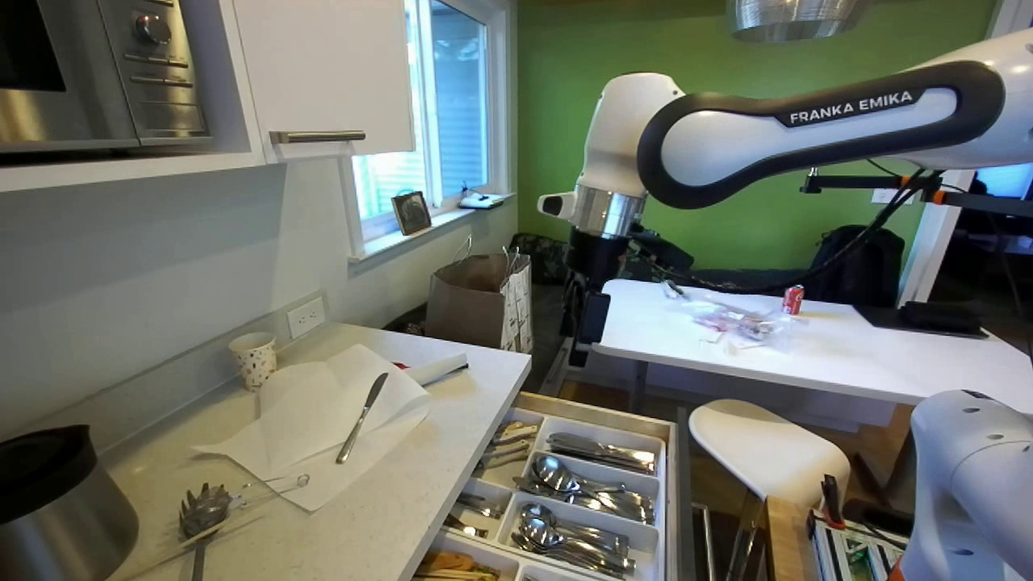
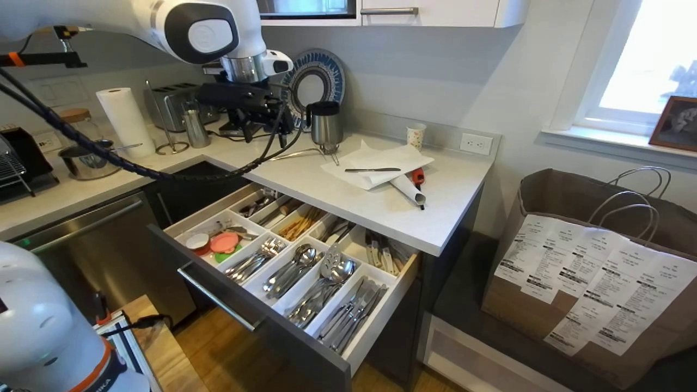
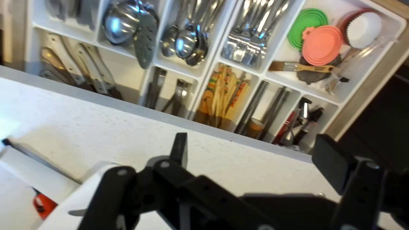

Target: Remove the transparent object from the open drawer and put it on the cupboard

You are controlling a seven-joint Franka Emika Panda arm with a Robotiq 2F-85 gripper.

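The open drawer juts out below the counter, with a white divided tray of cutlery in it; it also shows in an exterior view and the wrist view. In the wrist view a clear, narrow object lies in the corner compartment, beside the white ribbed cup and the pink lid. In the exterior views it is hidden or too small to make out. My gripper is open and empty, its fingers wide apart above the counter. It shows above the counter and drawer in both exterior views. The white cupboard hangs above the counter.
The counter bears white paper, a knife, a speckled cup and a steel jug. A pink lid, green lid and brush share the clear object's compartment. A paper bag stands beyond.
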